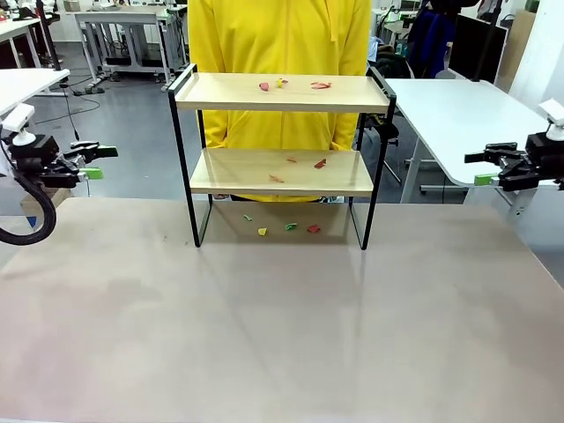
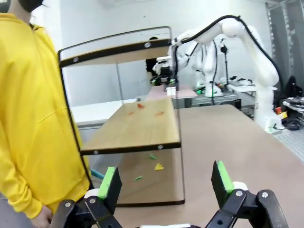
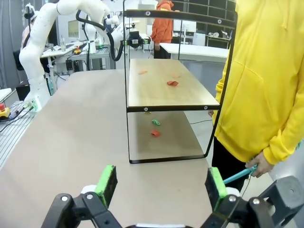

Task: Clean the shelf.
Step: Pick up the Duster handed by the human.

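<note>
The shelf (image 1: pixel 280 172), two light wooden boards in a thin black frame, stands at the far middle of the table. Small red and yellow paper scraps (image 1: pixel 281 84) lie on its top board, more scraps (image 1: pixel 320 163) on the lower board, and others on the table beneath it (image 1: pixel 291 227). My left gripper (image 1: pixel 97 162) hovers open off the table's left side, level with the lower board. My right gripper (image 1: pixel 480 168) hovers open at the right side. Each wrist view looks along the shelf (image 2: pixel 133 126) (image 3: pixel 166 90) end-on, between open empty green pads (image 2: pixel 110 183) (image 3: pixel 215 185).
A person in a yellow hoodie (image 1: pixel 278 35) stands just behind the shelf, holding a thin teal handle (image 3: pixel 237 176) low in one hand. The wide tan table (image 1: pixel 282 317) lies in front of the shelf. White tables (image 1: pixel 467 110) stand at the far sides.
</note>
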Motion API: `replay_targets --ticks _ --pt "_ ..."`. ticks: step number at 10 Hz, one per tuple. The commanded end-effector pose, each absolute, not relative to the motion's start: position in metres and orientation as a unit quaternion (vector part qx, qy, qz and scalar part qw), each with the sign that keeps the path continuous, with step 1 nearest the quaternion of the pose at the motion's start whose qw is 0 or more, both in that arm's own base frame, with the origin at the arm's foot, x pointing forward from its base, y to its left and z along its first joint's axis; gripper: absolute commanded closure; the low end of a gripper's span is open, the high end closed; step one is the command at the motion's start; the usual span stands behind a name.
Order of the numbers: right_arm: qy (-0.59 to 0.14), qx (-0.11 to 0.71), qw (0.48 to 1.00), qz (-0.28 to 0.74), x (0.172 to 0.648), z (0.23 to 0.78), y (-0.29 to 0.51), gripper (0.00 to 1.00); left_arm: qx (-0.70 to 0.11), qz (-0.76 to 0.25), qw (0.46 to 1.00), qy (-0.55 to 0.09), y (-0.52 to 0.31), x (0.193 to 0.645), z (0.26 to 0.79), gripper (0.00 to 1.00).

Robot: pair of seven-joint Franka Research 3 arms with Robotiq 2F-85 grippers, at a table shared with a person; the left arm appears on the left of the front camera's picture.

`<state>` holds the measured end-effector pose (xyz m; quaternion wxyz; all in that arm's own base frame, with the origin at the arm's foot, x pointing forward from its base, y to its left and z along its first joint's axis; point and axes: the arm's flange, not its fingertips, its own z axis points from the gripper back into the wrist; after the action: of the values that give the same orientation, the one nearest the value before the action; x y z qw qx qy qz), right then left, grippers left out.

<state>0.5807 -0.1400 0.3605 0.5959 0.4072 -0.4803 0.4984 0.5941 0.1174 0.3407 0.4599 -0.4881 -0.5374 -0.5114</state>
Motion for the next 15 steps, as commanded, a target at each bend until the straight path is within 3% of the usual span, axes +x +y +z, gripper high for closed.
replay_targets --ticks 1,12,14,15 --pt "-0.498 0.440 0.580 0.471 0.612 0.350 -0.143 0.00 -0.505 -0.512 0.451 -0.529 0.116 0.594 0.349 0.00" --pt "-0.513 0.462 0.559 0.460 0.630 0.350 -0.144 0.00 -0.530 -0.483 0.438 -0.542 0.128 0.592 0.356 0.00" --pt "-0.484 0.494 0.537 0.482 0.630 0.350 -0.144 0.00 -0.519 -0.493 0.444 -0.539 0.124 0.589 0.349 0.00" --pt "-0.505 0.453 0.562 0.473 0.622 0.343 -0.143 0.00 -0.519 -0.493 0.444 -0.539 0.124 0.589 0.349 0.00"
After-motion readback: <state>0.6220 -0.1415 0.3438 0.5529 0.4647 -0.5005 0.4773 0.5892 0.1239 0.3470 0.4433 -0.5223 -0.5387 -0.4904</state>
